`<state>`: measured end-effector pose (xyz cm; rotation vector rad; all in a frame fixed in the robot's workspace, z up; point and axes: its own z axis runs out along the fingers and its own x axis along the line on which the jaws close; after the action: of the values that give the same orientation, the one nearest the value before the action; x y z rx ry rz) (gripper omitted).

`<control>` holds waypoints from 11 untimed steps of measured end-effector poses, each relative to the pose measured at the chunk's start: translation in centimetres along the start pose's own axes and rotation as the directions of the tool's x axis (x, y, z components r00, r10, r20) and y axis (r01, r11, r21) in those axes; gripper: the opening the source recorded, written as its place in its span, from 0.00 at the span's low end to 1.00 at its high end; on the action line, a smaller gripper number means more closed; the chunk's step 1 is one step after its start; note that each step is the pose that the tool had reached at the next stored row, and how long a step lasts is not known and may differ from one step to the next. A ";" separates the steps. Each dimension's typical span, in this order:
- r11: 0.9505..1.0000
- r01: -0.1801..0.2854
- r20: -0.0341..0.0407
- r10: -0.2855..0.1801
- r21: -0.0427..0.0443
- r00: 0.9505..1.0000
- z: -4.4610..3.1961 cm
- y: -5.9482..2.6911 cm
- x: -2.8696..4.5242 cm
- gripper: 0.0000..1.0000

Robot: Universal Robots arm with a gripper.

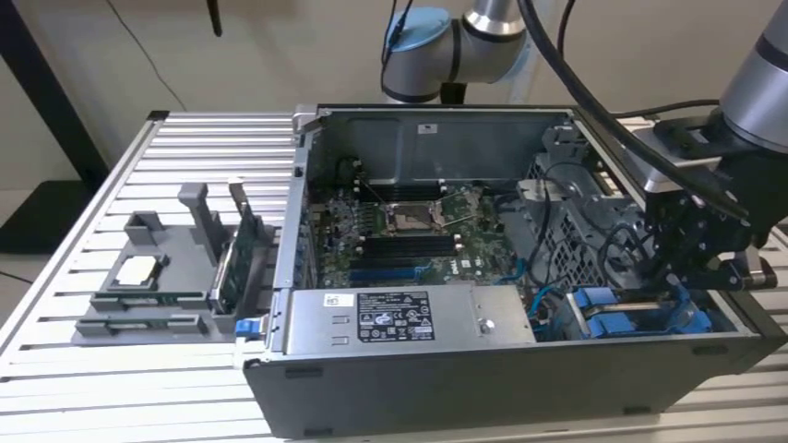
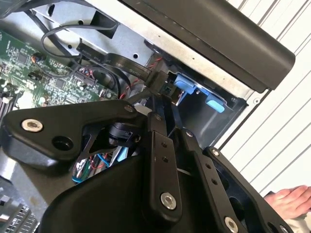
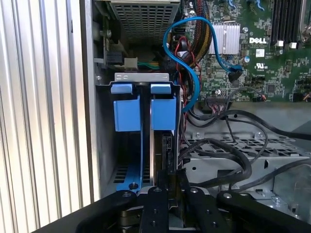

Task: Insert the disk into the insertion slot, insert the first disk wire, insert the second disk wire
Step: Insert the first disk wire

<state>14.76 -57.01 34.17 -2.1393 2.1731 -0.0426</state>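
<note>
The arm (image 1: 751, 83) reaches down from above into the near corner of the open computer case (image 1: 493, 397) on the exterior view's right. Its end effector (image 1: 685, 288) points into the drive bay there. In the second wrist view the end effector (image 2: 156, 99) has its fingers drawn together on a black connector (image 2: 158, 82) at the end of a flat black cable.

The slatted metal worktop (image 1: 185, 148) carries the case toward its edge on the exterior view's right. A grey parts holder (image 1: 148, 286) stands near the opposite edge. Inside the case, a grey power-supply box (image 1: 407, 318) lies along the near wall, with the green motherboard (image 1: 407, 231) behind it.

The disk (image 3: 163, 111) sits in the insertion slot (image 3: 127, 177), its blue tabs at the bay's mouth just beyond the end effector's tips. A looping blue cable (image 3: 189, 97) and a bundle of black cables (image 3: 233, 145) crowd the space beside the bay. A person's hand (image 2: 291, 199) rests on the worktop outside the case.
</note>
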 end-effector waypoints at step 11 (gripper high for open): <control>1.000 -0.006 0.000 0.006 0.001 1.000 0.57 0.05 0.05 0.19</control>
<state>14.76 -57.03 33.60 -2.1327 2.1786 -0.0441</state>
